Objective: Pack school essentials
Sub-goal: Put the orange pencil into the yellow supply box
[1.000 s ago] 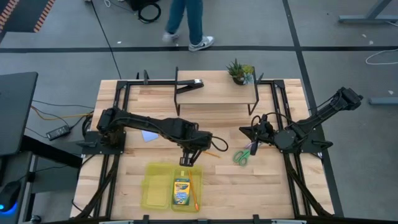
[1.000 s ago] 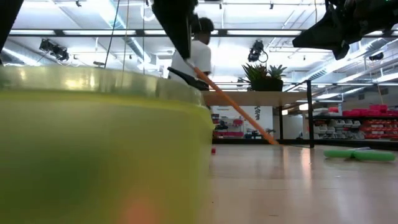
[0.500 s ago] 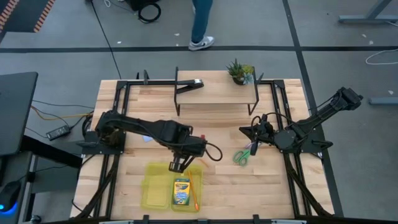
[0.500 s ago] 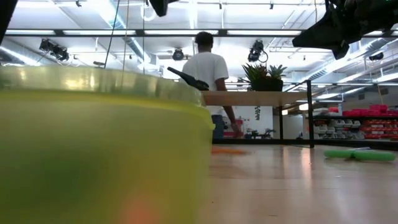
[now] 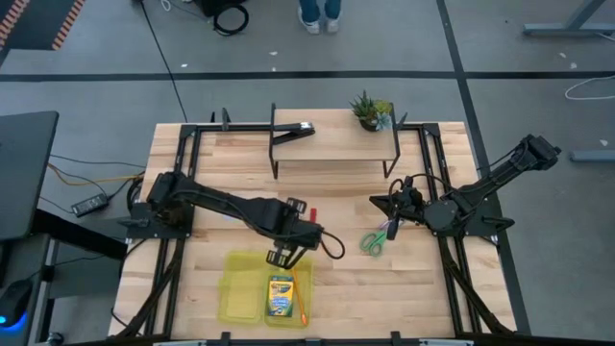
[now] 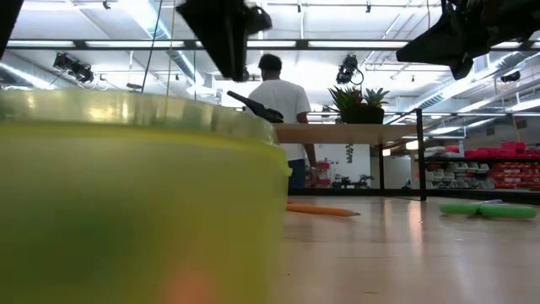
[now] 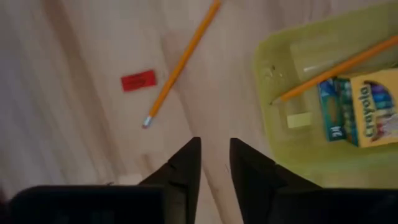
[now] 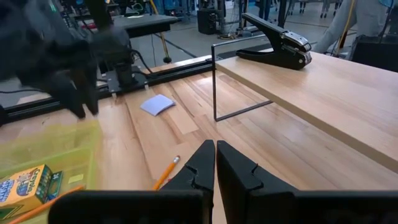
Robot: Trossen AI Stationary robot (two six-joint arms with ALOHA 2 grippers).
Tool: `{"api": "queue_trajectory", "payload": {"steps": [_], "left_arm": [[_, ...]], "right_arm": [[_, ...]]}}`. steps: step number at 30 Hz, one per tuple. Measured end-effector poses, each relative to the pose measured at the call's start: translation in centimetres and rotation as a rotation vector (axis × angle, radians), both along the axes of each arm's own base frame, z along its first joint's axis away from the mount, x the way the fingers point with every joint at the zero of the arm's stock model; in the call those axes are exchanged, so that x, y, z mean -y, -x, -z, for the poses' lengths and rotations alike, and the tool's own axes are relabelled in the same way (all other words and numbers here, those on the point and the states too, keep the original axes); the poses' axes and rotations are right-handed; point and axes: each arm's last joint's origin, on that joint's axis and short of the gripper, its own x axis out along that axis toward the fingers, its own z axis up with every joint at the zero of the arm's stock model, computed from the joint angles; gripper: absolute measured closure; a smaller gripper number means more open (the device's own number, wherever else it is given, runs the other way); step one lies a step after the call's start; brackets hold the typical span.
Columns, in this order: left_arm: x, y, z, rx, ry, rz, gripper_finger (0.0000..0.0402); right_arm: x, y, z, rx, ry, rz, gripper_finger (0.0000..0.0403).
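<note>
A: How do the jaws of the left gripper [image 7: 213, 163] stand?

B: Parted by a narrow gap, with nothing between them. Bare wood shows through the gap. In the high view the gripper [image 5: 285, 252] hangs at the far edge of the yellow-green tray [image 5: 233, 298].

A: What lies closest to it?

B: An orange pencil [image 7: 180, 64] lies loose on the table, its eraser end pointing to one side of the fingertips and just short of them. The short red piece [image 7: 138, 81] lies beside that pencil, apart from it.

A: And in the tray?

B: The crayon box [image 7: 362, 104] lies flat in it, a second orange pencil [image 7: 339, 68] runs slantwise beside the box, and a small pale yellow block [image 7: 299, 120] sits near that pencil's tip. The tray's rim [image 7: 272, 134] is just beside the left gripper's fingers.

A: The right gripper?

B: The right gripper [image 8: 215, 163] has its fingers pressed together, holding nothing. It waits above the table at the right side [image 5: 396, 205], with the green-handled scissors [image 5: 376, 238] lying on the wood just beside it.

A: Open room?

B: The wood between the tray and the scissors is bare except for the loose pencil. Farther back stands a raised wooden shelf [image 5: 336, 144] with a black clip-like tool [image 8: 275, 43] and a small potted plant [image 5: 370, 110] on it. The pale bluish-white block [image 8: 157, 104] lies on the table near the left arm's base. A person [image 6: 278, 105] stands in the room beyond.
</note>
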Motion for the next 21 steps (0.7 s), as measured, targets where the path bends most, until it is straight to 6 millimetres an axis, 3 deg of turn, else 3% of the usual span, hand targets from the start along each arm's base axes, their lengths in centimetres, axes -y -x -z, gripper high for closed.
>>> {"api": "queue_trajectory", "payload": {"steps": [5, 10, 21], "left_arm": [[-1.4, -0.6, 3.2, 0.006, -0.028, 0.074, 0.0288], [-3.2, -1.1, 6.4, 0.044, -0.034, 0.081, 0.0303], [-6.0, -1.0, 9.9, 0.08, -0.039, 0.09, 0.0332]], "right_arm": [[0.0, 0.0, 0.0, 0.001, 0.002, -0.001, 0.038], [0.0, 0.0, 0.0, 0.001, 0.002, -0.001, 0.038], [0.0, -0.1, -0.2, 0.012, 0.011, -0.004, 0.038]]}}
